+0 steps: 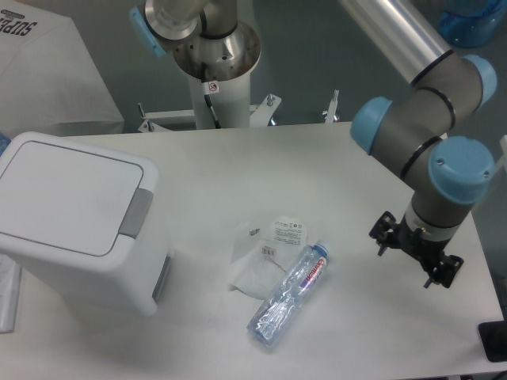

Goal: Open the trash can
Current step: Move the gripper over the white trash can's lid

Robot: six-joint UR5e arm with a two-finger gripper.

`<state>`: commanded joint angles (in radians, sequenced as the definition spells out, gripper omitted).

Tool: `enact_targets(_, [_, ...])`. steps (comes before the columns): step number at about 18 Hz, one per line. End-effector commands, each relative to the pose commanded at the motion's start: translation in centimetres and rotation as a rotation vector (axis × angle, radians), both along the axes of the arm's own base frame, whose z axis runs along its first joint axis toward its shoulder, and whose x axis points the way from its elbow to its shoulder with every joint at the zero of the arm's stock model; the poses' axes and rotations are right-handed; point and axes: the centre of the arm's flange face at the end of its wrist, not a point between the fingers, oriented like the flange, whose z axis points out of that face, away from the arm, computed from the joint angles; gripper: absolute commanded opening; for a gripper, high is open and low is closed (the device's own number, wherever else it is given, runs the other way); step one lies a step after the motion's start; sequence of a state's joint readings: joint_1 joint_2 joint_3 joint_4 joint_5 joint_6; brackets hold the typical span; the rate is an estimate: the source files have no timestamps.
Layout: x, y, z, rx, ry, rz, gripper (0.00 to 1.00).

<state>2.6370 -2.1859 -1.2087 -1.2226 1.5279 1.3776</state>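
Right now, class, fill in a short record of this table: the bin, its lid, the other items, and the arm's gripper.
bin: white trash can, left side of the table
lid: shut flat, grey push-button strip on its right edge
other items: clear plastic water bottle lying down, beside a crumpled white wrapper
gripper: right side, above the table, far from the bin, holding nothing; open

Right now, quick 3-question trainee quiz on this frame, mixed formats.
1. True or false: the trash can lid is shut.
2. What lies closest to the plastic bottle? A) the tool B) a crumpled white wrapper C) the trash can
3. Fill in: the grey push-button strip sits on the lid's ____ edge in the picture.

Key: 1 true. 2 B, the wrapper touches the bottle; the tool hangs far right, away from it. 3 right.
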Motion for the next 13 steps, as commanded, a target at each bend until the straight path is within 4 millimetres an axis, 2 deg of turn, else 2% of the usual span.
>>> enact_targets(2, [0.6, 0.5, 0.7, 0.043, -0.021, 0.018, 1.00])
enact_targets(6, [3.2, 0.6, 2.0, 0.093, -0.063, 0.141, 1.00])
enact_targets(8, [4.9, 1.4, 2.5, 0.115, -0.087, 0.170, 1.00])
enact_targets(10, [6.6, 1.4, 3.6, 0.151, -0.108, 0.183, 1.00])
enact_targets(13, [8.6, 2.4, 7.1, 0.274, -0.180, 0.318, 1.00])
